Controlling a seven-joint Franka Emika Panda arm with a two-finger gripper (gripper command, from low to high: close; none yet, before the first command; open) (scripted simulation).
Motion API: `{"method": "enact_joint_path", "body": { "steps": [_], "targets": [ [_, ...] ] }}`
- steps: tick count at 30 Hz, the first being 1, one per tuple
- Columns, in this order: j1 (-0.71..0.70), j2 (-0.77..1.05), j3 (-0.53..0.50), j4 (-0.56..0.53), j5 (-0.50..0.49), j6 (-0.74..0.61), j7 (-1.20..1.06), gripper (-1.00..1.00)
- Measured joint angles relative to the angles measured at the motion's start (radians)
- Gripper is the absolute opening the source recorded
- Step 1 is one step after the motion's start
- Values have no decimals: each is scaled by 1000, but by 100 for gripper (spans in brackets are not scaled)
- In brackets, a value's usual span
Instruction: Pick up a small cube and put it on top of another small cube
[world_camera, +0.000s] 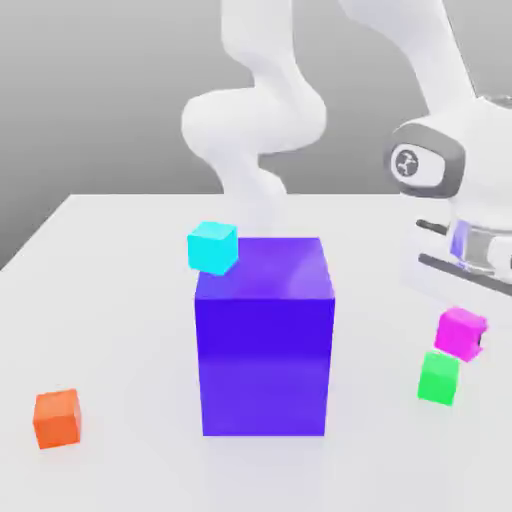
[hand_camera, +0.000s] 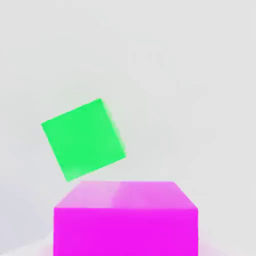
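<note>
claw (world_camera: 468, 322): grips the magenta cube (world_camera: 461, 332), aloft
green cube (world_camera: 439, 378): below claw, apart, bare surface (world_camera: 120, 260) around

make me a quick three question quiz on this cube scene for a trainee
1. True or false: the magenta cube already sits on top of the green cube.
2. Which cube is beside the blue-violet block's top corner in the exterior view: A orange, B cyan, C green?
3. Fill in: the cube nearest the exterior view's left edge is ____.

Key
1. False; the claw holds the magenta cube above the green one.
2. B, the cyan cube.
3. The orange cube.
</note>
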Motion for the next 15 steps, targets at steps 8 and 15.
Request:
{"method": "enact_joint_path", "body": {
  "steps": [8, 15],
  "targets": [
    [38, 70, -4, -43, 28, 105, -177, -100],
    [58, 172, -46, -40, -55, 198, -118, 100]
  ]
}}
